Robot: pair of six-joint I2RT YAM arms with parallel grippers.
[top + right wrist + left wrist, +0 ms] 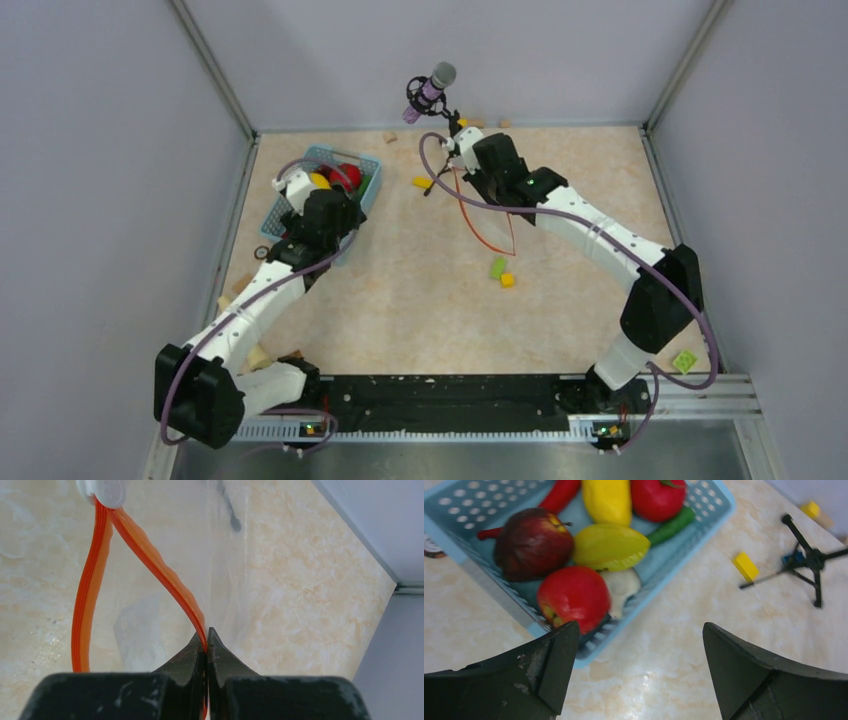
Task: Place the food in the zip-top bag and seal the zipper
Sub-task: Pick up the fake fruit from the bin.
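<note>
Food (347,176) is all in the blue basket (719,510). I can see a dark red apple (531,542), a round red fruit (571,597), a yellow-green star fruit (611,545), a yellow piece (606,500), a red tomato (656,497), a red chili (556,495), a green chili (671,525) and a small white piece (624,582). They lie packed close and touch one another.

My left claw (640,645) hangs over the near corner of the basket. It is wide open and holds nothing. One finger is over the basket corner. The other is over the bare counter (674,680).

My right claw (206,640) is well apart from the basket, near the back wall. It is squeezed tight on the zipper (150,555), the orange strip on the clear bag (220,555). The two sides of the strip stand apart, so the mouth of the bag is open. They meet at a white slider (107,490) at the far end. I cannot tell if the bag touches the counter.

A yellow block (745,566) lies just beside a little black stand (809,560). A green block (497,267) touches another yellow one (507,281) in the middle of the counter.
</note>
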